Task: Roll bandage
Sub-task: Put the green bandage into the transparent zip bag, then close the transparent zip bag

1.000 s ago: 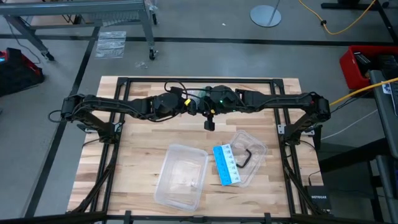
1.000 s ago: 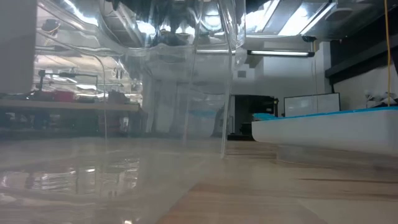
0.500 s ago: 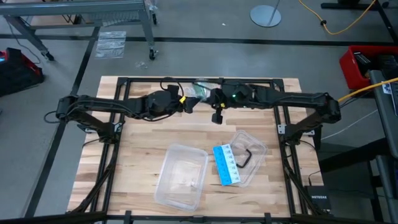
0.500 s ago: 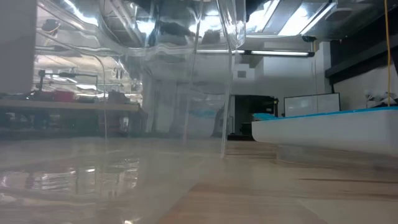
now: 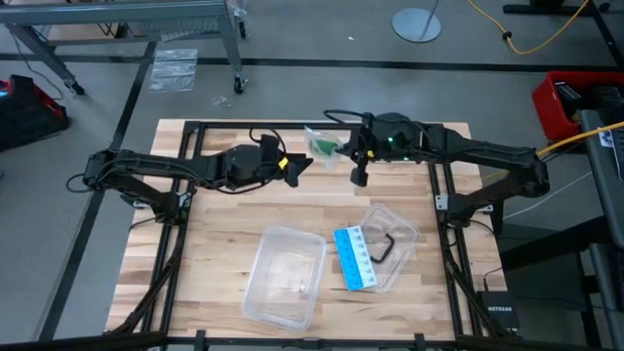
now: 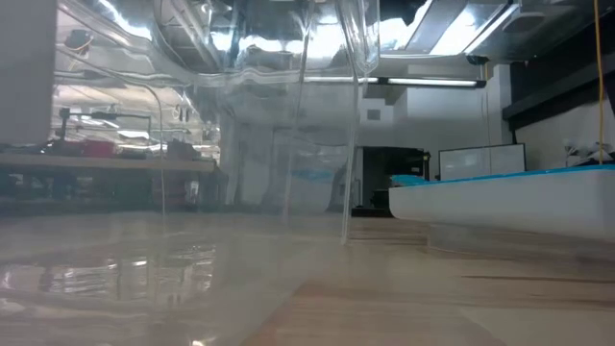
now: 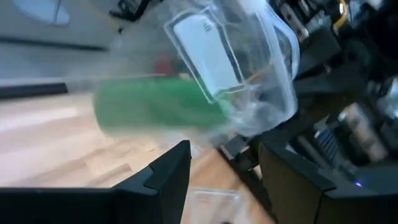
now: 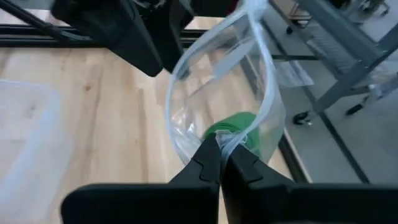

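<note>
The dark green bandage (image 8: 241,127) sits inside a crumpled clear plastic wrapper (image 8: 217,74) that carries a white label (image 7: 208,53). In the high view the wrapper (image 5: 320,141) hangs over the table's far edge between my two grippers. My right gripper (image 8: 221,148) is shut on it, reaching in from the table's right (image 5: 341,148). My left gripper (image 7: 227,149) is open, its fingertips just short of the wrapper, on its left side (image 5: 300,162). No touch shows there. My right gripper pinches a bunched fold of the clear wrapper (image 8: 225,138) between its two shut fingers, right beside the green bandage inside. The fingers slant down from the table's right. The wrapper is lifted clear of the table, and its loose open end stands away toward my left gripper.
A clear plastic tub (image 5: 283,276) lies at the near middle of the table. Right of it are a blue-and-white card (image 5: 355,257) and a clear shell (image 5: 395,239) with a small black bent thing in it. Bare wood (image 5: 214,224) lies under and left of the arms.
My right gripper has risen and gone toward the table's right and far edge, carrying the wrapper with the bandage. My left gripper has risen a little. The two, close together over the middle before, now stand apart.
</note>
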Available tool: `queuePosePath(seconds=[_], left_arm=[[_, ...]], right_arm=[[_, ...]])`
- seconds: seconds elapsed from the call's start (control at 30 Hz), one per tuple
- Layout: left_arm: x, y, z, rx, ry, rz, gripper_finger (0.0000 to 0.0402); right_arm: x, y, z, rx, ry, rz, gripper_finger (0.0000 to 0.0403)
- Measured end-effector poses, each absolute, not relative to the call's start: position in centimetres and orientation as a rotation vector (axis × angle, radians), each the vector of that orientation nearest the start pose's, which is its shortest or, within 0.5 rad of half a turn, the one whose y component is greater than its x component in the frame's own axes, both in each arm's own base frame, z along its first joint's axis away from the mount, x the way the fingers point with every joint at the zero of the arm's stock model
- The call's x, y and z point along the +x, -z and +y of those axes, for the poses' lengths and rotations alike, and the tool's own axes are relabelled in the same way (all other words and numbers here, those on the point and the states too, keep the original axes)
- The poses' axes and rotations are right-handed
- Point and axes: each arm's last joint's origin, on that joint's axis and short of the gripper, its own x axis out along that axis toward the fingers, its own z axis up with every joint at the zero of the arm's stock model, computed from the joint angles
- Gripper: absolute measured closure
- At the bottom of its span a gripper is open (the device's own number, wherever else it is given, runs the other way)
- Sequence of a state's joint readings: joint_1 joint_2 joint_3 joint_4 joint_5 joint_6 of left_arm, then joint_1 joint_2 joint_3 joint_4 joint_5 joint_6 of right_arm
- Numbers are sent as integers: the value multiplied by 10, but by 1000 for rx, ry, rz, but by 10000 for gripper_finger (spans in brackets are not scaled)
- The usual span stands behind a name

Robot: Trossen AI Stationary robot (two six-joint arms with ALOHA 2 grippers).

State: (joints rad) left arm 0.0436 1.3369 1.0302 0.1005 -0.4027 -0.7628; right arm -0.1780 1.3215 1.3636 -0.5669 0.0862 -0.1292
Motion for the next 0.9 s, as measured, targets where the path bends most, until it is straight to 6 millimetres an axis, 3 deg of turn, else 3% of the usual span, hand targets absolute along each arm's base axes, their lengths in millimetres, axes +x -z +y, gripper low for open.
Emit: queuePosePath(seconds=[0.4,0.57,0.9], left_arm=[[303,-324,0,5,-369,201,220],[303,-323,-9,136,-326,227,220],[303,-323,-10,207,-316,237,220]], right_arm=[[256,-374,-41,97,3,683,402],[253,-371,-37,165,-99,727,402],[252,-372,-33,220,-250,714,402]])
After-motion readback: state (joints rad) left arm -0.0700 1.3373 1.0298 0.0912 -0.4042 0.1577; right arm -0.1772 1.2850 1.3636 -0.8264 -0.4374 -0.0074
